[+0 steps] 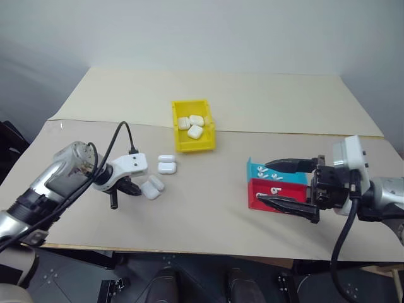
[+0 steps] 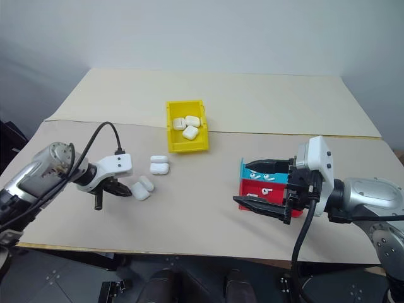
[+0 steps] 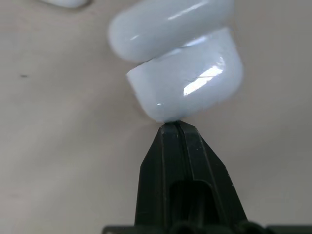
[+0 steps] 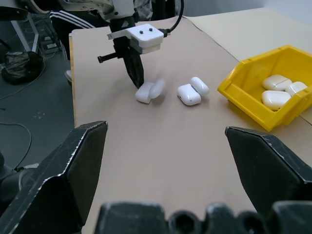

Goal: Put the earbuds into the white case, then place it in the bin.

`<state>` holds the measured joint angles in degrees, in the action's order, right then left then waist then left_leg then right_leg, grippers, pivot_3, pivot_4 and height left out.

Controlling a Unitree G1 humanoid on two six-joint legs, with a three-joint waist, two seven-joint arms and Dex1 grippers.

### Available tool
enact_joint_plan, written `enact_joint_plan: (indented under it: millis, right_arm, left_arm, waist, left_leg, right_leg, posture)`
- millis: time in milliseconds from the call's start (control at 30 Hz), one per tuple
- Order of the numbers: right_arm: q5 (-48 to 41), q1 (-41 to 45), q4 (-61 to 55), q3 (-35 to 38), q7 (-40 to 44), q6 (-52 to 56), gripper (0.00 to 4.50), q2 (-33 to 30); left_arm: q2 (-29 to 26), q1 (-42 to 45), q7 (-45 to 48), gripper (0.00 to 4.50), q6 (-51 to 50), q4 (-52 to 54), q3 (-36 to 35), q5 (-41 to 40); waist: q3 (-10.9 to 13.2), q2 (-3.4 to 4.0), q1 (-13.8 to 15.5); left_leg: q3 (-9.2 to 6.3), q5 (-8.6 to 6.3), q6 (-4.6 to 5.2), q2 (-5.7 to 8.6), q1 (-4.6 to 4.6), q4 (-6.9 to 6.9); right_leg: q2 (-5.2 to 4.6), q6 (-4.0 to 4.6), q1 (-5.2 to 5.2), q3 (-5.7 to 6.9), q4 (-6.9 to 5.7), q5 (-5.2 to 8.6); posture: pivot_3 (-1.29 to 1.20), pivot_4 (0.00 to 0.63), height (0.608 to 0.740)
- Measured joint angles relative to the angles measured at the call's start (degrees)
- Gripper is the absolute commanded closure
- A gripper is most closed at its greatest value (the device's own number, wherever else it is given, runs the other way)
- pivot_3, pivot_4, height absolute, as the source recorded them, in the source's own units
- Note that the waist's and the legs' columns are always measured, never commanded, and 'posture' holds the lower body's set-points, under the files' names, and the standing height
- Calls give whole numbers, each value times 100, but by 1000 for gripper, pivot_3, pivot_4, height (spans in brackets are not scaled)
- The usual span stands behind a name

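While the right gripper (image 1: 287,184) hangs with its black fingers spread wide over the small blue tray (image 1: 259,169) and red tray (image 1: 260,191) holding the earbuds (image 1: 270,174), the left gripper (image 2: 123,190) has its fingers pressed together, tips touching the white case (image 3: 187,80) without holding it. This case lies on the tan table (image 1: 208,208) with its lid flipped open, directly ahead of the closed fingertips, on the side towards the table's middle. Its long axis seems to run slantwise, from the gripper up towards the yellow bin (image 1: 176,120). A second white case (image 1: 166,163), also open, sits near it, between it and the bin. Three more closed cases (image 1: 194,124) rest inside the bin.

The left arm is clearly the nearer one to the open case; the right is well apart from it, but right beside the earbuds. In my judgement, the next step depends on bringing an earbud across from the trays to this open case.
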<state>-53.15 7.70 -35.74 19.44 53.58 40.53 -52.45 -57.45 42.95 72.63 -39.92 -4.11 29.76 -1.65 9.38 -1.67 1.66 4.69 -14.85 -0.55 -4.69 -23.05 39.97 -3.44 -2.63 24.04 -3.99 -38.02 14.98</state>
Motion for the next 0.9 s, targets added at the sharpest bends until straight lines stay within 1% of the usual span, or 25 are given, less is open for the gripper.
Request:
enact_joint_plan:
  millis: [100,200,333,400,500,600,700,800,900]
  right_arm:
    - [-3,-5,-13,0,-11,0,0,0]
    - [-25,-45,-41,1,-16,0,0,0]
    - [-126,-133,-97,16,-37,0,0,-3]
    - [-164,-139,-99,20,-59,0,0,-11]
    - [-205,-163,-98,48,-94,0,0,-42]
    - [-211,-166,-93,59,-97,0,0,-52]
    - [-209,-84,-63,28,-75,0,0,-60]
    - [-201,131,53,-83,11,-2,0,-79]
    - [-200,304,144,-143,57,-2,0,-80]
  left_arm:
    - [178,110,-33,4486,6,-194,-44,150]
    - [232,129,7,4486,46,-265,-83,214]
    - [221,112,110,4486,251,-292,-100,308]
    - [88,14,234,4486,444,-267,-163,319]
    - [-214,-100,424,3954,757,-282,-279,347]
    - [-489,-114,596,2956,1147,-298,-669,262]
    - [-752,-96,952,1988,1227,-246,-1093,15]
    - [-847,-135,1264,940,1226,94,-1287,-197]
    - [-842,-292,1343,56,1189,384,-1294,-251]
  waist:
    - [0,0,-1]
    - [0,0,-5]
    - [0,0,-10]
    - [0,-1,-40]
    - [1,-2,-108]
    - [2,-3,-119]
    - [2,-3,-111]
    - [2,-3,-99]
    - [2,-3,-98]
  left_leg:
    - [-1,0,0,0,-4,0]
    - [-2,0,0,0,-7,-1]
    - [-2,0,0,0,-9,1]
    - [-2,0,0,-1,-13,0]
    - [-2,-1,1,-2,-19,-5]
    - [-2,-1,2,-2,-22,-6]
    - [-1,-2,2,-2,-22,-6]
    - [0,-2,2,-3,-20,-6]
    - [0,-2,2,-3,-21,-7]
  right_leg:
    - [0,0,4,0,1,0]
    - [0,-1,6,1,2,0]
    - [0,-1,6,1,2,0]
    - [0,-1,11,1,3,0]
    - [1,0,19,1,6,0]
    - [1,0,20,1,12,0]
    - [0,-1,18,2,15,0]
    - [0,-1,17,2,13,1]
    - [1,-1,18,2,14,1]
  posture:
    - [0,150,740]
    - [0,150,740]
    - [0,150,740]
    - [0,150,740]
    - [0,150,740]
    - [0,150,740]
    - [0,150,740]
    - [0,150,740]
    - [0,150,740]
